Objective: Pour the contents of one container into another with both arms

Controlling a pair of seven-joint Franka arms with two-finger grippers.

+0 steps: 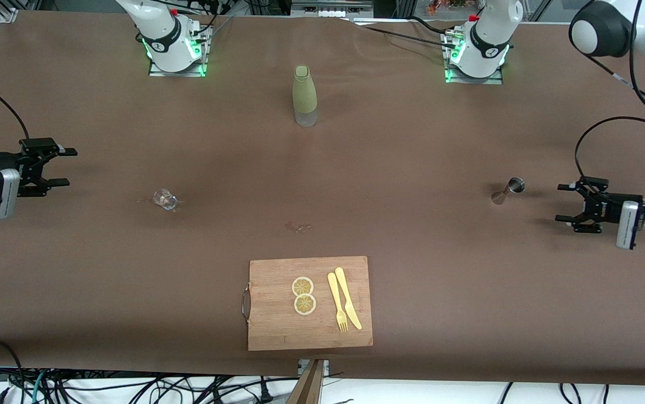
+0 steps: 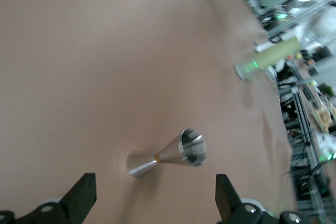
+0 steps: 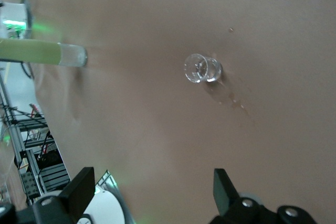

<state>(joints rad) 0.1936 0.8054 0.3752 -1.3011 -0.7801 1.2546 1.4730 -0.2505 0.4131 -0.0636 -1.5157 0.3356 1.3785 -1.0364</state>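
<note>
A steel jigger stands on the brown table toward the left arm's end. My left gripper is open just outside it, with nothing between its fingers. A small clear glass stands toward the right arm's end. My right gripper is open at that end of the table, a good way from the glass and holding nothing. A tall green bottle with a clear base stands between the two arm bases.
A wooden cutting board lies near the front edge, carrying two lemon slices, a yellow fork and a yellow knife. A small stain marks the table's middle. Cables hang beside both wrists.
</note>
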